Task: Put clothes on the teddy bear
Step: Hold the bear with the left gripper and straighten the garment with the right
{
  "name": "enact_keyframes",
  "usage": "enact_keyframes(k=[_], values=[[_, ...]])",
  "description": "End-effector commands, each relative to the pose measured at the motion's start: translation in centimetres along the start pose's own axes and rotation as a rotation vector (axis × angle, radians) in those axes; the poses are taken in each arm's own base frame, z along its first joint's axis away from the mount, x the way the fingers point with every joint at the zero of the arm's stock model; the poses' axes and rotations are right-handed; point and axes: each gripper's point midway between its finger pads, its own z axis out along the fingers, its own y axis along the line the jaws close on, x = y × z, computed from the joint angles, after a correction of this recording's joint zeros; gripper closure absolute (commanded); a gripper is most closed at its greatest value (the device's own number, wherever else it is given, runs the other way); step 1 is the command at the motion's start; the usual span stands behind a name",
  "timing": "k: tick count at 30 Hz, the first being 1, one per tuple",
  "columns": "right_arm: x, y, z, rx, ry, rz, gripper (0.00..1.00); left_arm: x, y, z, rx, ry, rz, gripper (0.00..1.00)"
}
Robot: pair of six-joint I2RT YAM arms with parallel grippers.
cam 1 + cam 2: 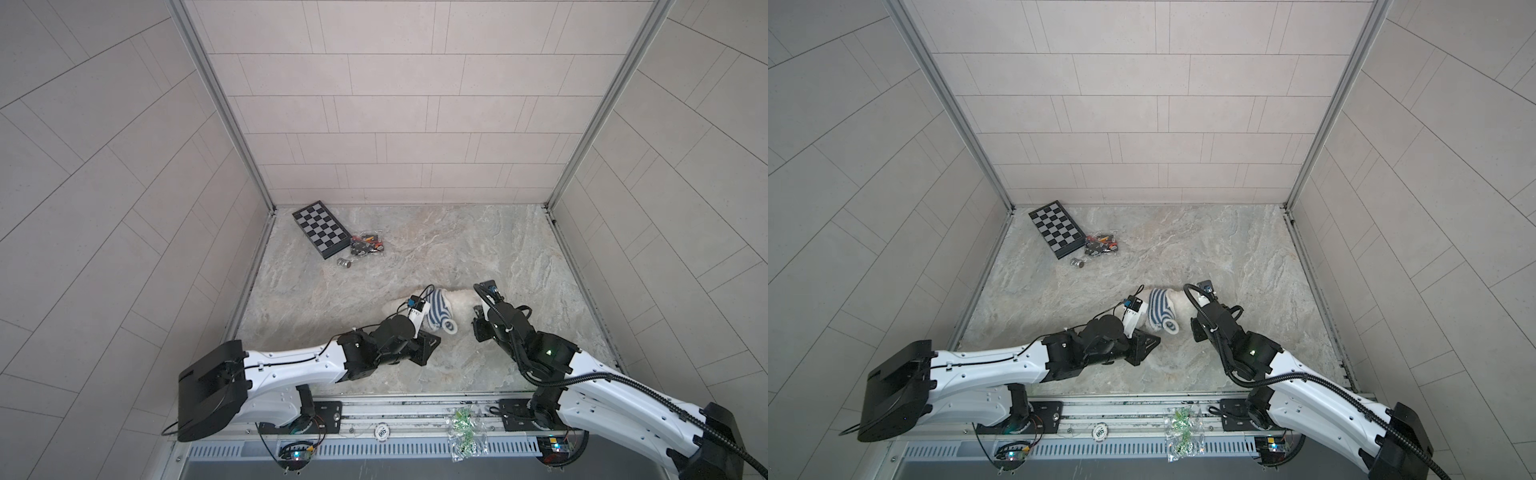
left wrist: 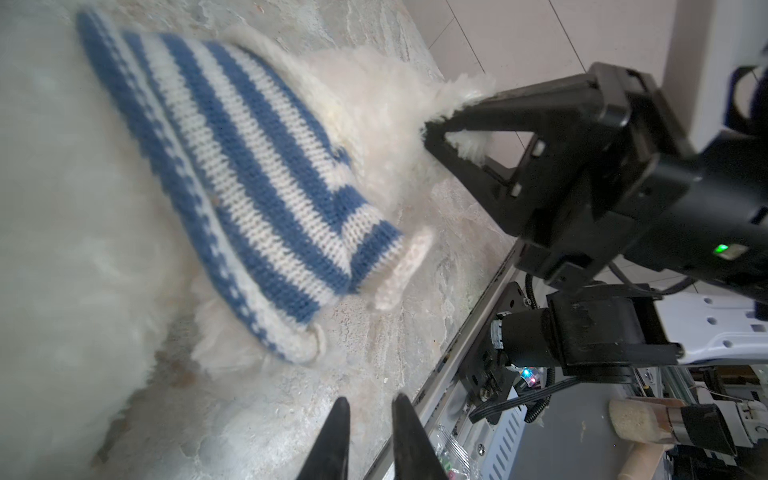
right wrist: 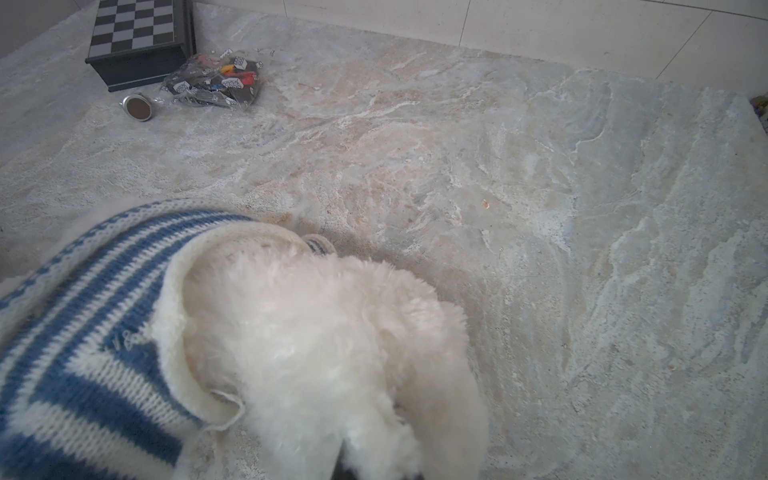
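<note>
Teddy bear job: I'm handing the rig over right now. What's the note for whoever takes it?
Hands: left hand open and empty, short of the striped shirt. The right hand is shut on the teddy bear, pinching fur at the end that sticks out of the collar.
Where: bear lies on the marble table between the arms, with the shirt on it.
Done: shirt is over the body, fluffy end out through the collar.
Left: one sleeve looks flat and empty, so probably a paw to feed through, then straighten. Face is not visible.
</note>
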Motion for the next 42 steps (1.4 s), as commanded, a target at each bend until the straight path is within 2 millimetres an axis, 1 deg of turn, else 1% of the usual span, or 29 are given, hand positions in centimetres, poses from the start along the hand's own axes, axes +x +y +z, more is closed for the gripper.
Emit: enact_keyframes(k=[1,4,8,13,16,22,25,28,33,38,42], values=[[-0.8,-0.3,-0.4,0.010,-0.037,0.047,1.00,-1.6,0.1,0.2,0.013,-0.062,-0.029,0.75],[-0.7,-0.3,-0.3,0.009,-0.036,0.051,1.00,-2.2,0.5,0.5,-0.005,-0.067,-0.031,0.74],[-0.6,-0.4,-0.3,0.008,-0.036,0.050,1.00,-2.7,1.8,0.9,-0.029,-0.082,-0.067,0.73],[-0.5,-0.3,-0.1,0.006,-0.032,0.050,1.00,-3.8,1.5,1.3,-0.018,-0.100,-0.056,0.75],[-0.4,-0.2,-0.1,0.004,-0.030,0.051,1.00,-4.0,1.5,1.5,-0.024,-0.099,-0.054,0.79],[-0.3,-0.3,-0.2,0.007,-0.031,0.050,1.00,-3.8,2.5,1.6,-0.053,-0.100,-0.068,0.94],[-0.2,-0.5,-0.2,0.010,-0.031,0.050,1.00,-3.8,3.0,1.3,-0.070,-0.103,-0.063,1.00],[-0.2,-0.6,-0.4,0.014,-0.030,0.044,1.00,-3.5,3.6,0.8,-0.087,-0.100,-0.057,1.00],[-0.4,-1.0,-0.9,0.022,-0.034,0.036,1.00,-2.5,5.6,-0.7,-0.114,-0.086,-0.059,1.00],[-0.8,-0.9,-1.5,0.010,-0.022,0.006,1.00,-0.9,7.9,-2.1,-0.162,-0.055,-0.033,1.00],[-1.0,-0.7,-1.7,-0.002,-0.018,-0.002,1.00,-0.5,9.4,-3.1,-0.186,-0.058,-0.042,1.00]])
